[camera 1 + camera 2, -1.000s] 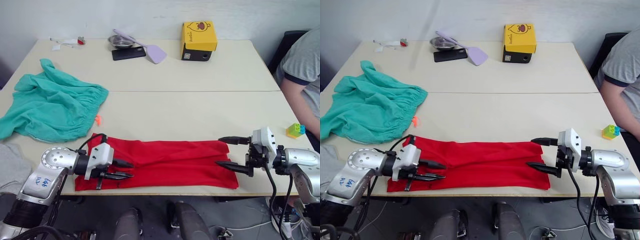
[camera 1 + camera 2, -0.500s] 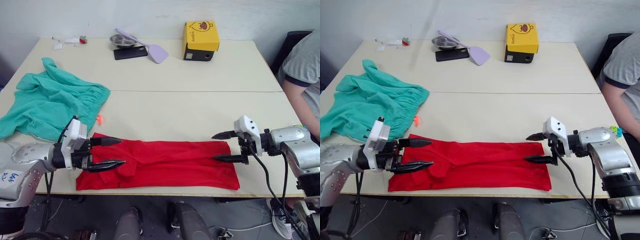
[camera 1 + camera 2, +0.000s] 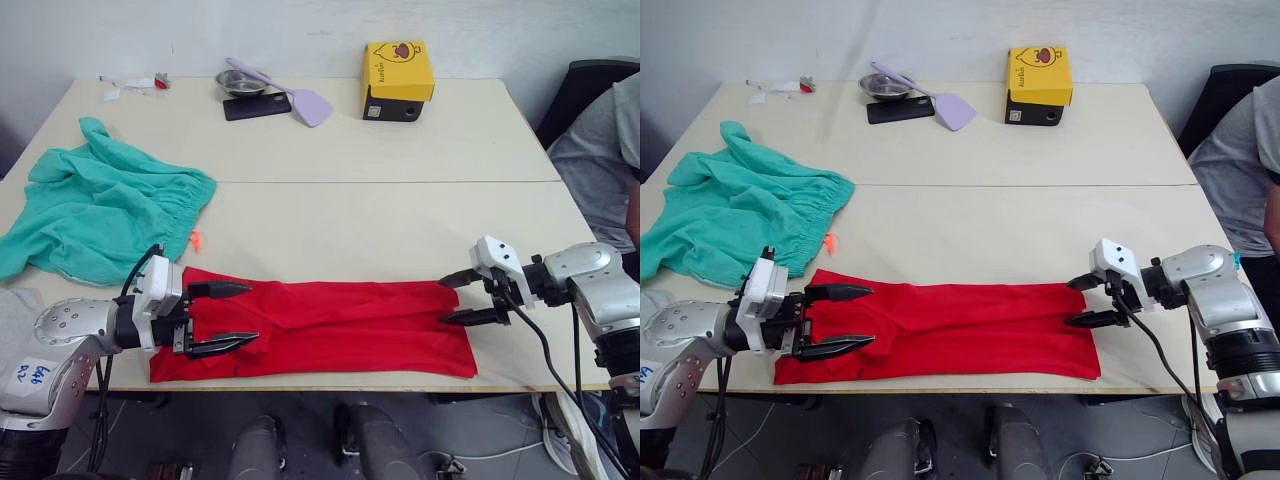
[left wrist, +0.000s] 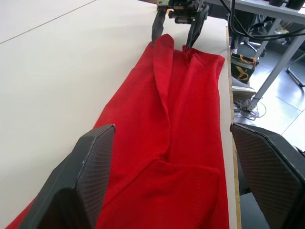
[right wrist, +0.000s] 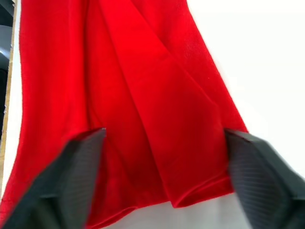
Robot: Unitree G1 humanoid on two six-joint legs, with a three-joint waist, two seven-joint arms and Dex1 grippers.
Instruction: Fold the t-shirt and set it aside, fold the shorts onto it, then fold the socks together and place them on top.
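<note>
The shorts lie crumpled beyond the shirt's left end. The shirt, a long strip, lies along the table's near edge. Left gripper, fingers spread, straddles its left end; right gripper, also spread, straddles its right. Each should pinch both layers at its end, then lift level so the fold lands square.

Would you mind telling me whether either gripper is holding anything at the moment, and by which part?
Nothing is held. The left gripper and right gripper are both open, poised at opposite ends of the t-shirt.
</note>
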